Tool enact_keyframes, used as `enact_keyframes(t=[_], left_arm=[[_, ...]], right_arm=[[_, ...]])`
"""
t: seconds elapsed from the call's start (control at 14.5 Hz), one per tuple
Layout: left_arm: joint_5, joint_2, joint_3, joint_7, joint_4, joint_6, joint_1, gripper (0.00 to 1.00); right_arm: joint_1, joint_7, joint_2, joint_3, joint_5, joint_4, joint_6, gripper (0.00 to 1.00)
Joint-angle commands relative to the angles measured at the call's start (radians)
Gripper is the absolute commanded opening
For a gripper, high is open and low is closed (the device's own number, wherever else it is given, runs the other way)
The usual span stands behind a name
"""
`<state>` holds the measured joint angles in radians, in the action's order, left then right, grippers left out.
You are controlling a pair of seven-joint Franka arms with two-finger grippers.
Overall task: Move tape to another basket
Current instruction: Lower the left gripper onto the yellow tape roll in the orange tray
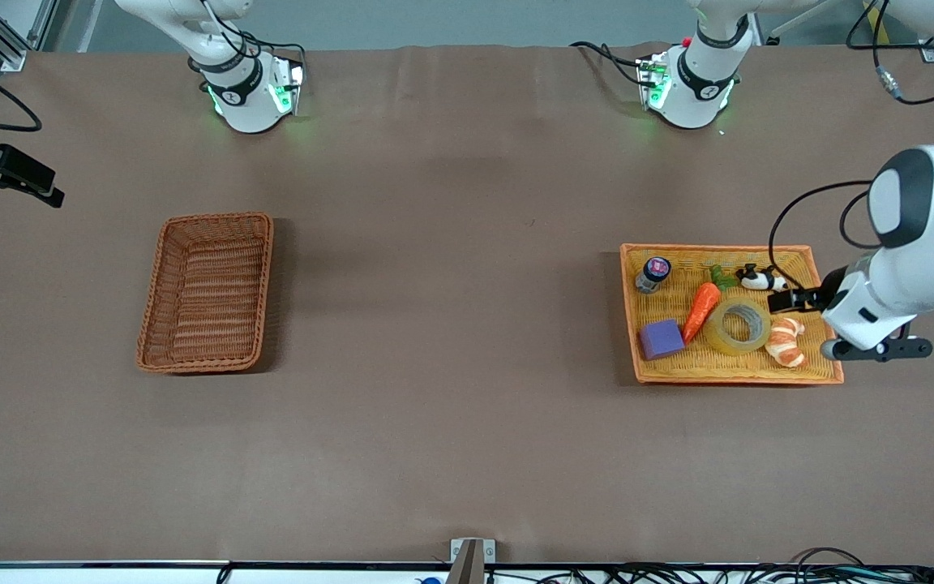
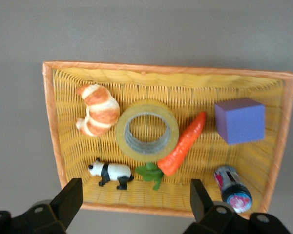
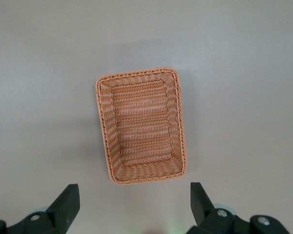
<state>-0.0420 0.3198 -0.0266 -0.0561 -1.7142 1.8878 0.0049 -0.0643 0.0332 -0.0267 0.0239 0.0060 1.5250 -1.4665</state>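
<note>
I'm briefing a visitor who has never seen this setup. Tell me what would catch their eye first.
The bright orange-yellow tray at the left arm's end of the table stands out, holding the tape beside a toy carrot, a croissant, a purple block and a toy panda. The left gripper hangs open over the tray. The reddish-brown basket lies toward the right arm's end, nothing in it.

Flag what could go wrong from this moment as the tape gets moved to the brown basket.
1. The translucent yellowish tape roll lies flat, touching the orange toy carrot and close to the croissant; closing fingers may catch either.
2. The open left end effector has only the ring wall to pinch, so it might slip.
3. The reddish-brown wicker basket sits at the right arm's end, a long carry.
</note>
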Motion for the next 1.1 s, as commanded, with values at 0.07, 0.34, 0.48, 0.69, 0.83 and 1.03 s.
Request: enact_keyframes(t=[0.07,0.34,0.48,0.69,0.83,1.03], left_arm=[[-0.018,0.050,0.020,0.015,-0.054,0.091,0.000,1.00],[-0.062,0.096,0.043,0.015,-0.145,0.201,0.000,0.97],[-0.079,0.113,0.050,0.013,-0.185,0.250,0.003,0.94],[-0.079,0.130,0.050,-0.005,-0.235,0.307,0.009,0.88],[-0.079,0.139,0.050,-0.028,-0.264,0.335,0.010,0.85],[-0.079,0.154,0.050,-0.057,-0.286,0.379,0.015,0.81]], right_arm=[[-0.002,0.013,-0.009,0.001,-0.003,0.006,0.003,1.00],[-0.002,0.013,-0.009,-0.001,-0.003,0.006,0.005,1.00],[-0.002,0.013,-0.009,0.001,-0.003,0.006,0.005,1.00],[-0.002,0.013,-0.009,0.001,-0.003,0.006,0.005,1.00],[-0.002,0.013,-0.009,0.001,-0.003,0.006,0.005,1.00],[-0.002,0.013,-0.009,0.001,-0.003,0.006,0.003,1.00]])
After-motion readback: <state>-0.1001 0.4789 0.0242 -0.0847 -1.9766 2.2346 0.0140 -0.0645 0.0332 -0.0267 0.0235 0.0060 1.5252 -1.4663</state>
